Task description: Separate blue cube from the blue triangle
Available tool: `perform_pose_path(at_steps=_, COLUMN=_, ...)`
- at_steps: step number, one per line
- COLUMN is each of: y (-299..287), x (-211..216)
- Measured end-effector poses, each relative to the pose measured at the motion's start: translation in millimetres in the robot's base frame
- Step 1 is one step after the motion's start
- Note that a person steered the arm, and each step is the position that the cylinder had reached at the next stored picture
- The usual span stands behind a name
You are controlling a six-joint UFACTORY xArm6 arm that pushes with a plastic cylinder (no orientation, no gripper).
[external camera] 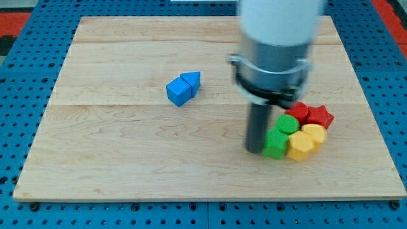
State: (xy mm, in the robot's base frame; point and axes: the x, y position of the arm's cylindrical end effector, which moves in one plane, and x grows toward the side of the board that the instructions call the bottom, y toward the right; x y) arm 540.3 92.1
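Near edge of the tabletop (191, 184): bare wood. Next in, toward the right edge, my tip (255, 151) stands on the surface just left of the green block (275, 145), touching or nearly so; I cannot tell which. The tool is a plain rod: nothing to open or close, nothing held.

That green block belongs to a tight cluster: a second green block (287, 123), a yellow block (300, 147), a second yellow block (315, 134), a red block (297, 112) and a red star (321, 116), all packed together.

Farther in, left of centre and well apart from my tip: blue cube (179, 92) with blue triangle (191, 81) touching its far-right side. Not yet separated.

Risks, as I judge them:
- Leaving carelessly drags the green block and scatters the cluster.
- The seam between the blue pair is closed; a push along their shared line moves both together.
- An off-centre push spins the cube instead of sliding it.
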Motion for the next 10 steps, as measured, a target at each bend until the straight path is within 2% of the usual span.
perform_pose_path(at_steps=1, y=-99.0, x=-23.8)
perform_pose_path(at_steps=2, y=-191.2, x=-89.9)
perform_pose_path(at_steps=3, y=-162.6, x=-149.0)
perform_pose_path(at_steps=4, y=-106.8, x=-105.8)
perform_pose_path(at_steps=5, y=-91.9, x=-51.6)
perform_pose_path(at_steps=6, y=-128.9, x=-75.8)
perform_pose_path(at_steps=7, y=-116.6, x=-31.7)
perform_pose_path(at_steps=8, y=-109.8, x=-16.1)
perform_pose_path(at_steps=9, y=-67.9, x=-15.7)
perform_pose_path(at_steps=10, y=-180.2, x=-49.7)
